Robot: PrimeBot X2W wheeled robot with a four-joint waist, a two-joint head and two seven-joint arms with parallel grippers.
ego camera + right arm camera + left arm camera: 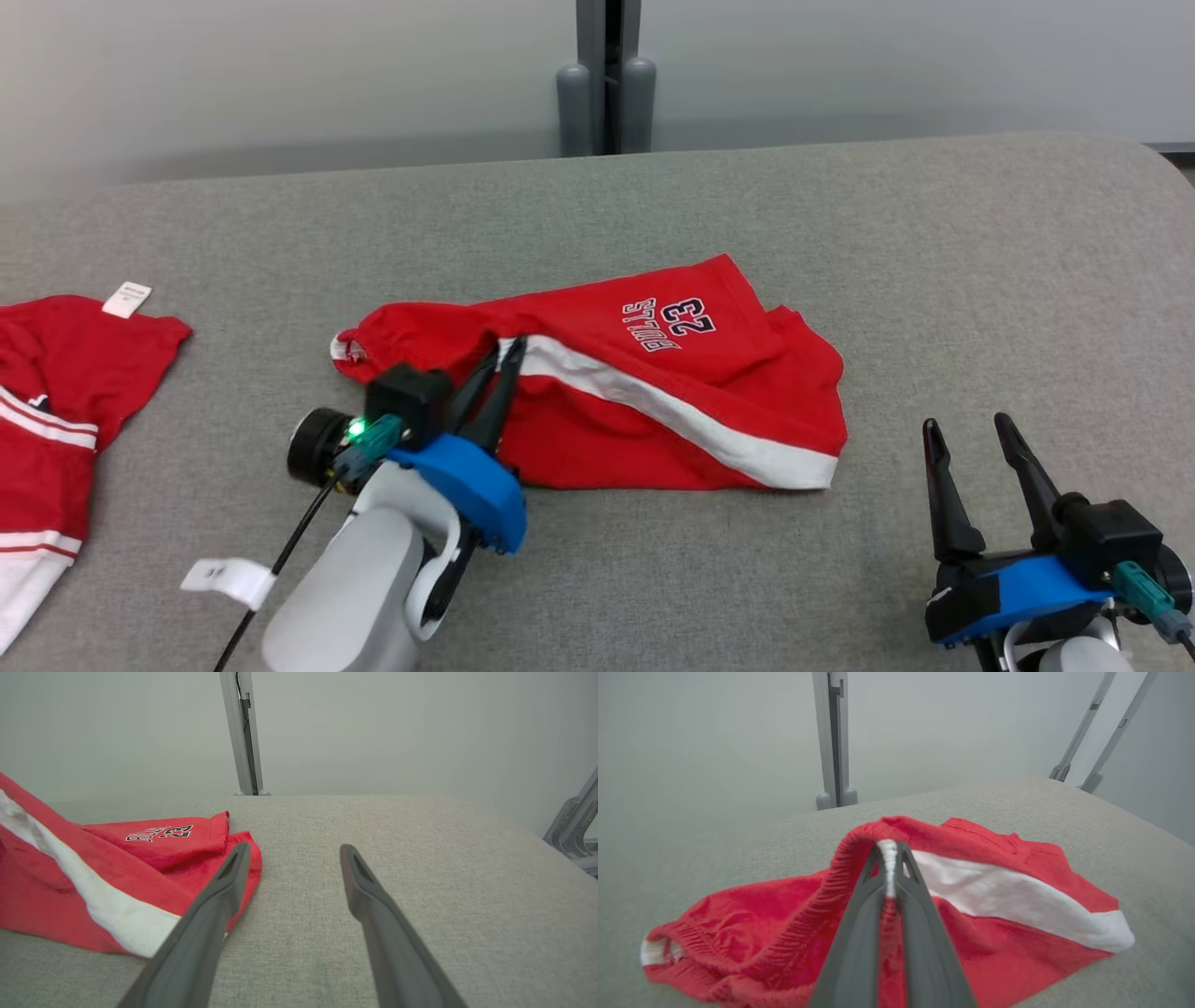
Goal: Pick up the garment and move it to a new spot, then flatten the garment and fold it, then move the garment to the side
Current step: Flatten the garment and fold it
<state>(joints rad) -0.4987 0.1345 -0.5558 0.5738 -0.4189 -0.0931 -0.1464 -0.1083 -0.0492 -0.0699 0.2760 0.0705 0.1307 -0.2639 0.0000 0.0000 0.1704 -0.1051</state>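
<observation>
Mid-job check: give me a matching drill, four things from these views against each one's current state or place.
Things
1. left end effector
2. right end effector
3. red shorts
4. second red garment

States or places
A. open, holding nothing
B. far left on the table, partly out of the head view
C. shut, pinching fabric
D. crumpled mid-table, number 23 showing

Pairs: 1-C, 2-A, 3-D, 4-B

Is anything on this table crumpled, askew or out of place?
Yes. The red shorts lie rumpled and folded over themselves, not flat, and the waistband is bunched up where the left gripper pinches it. Nothing looks torn or spilled.
</observation>
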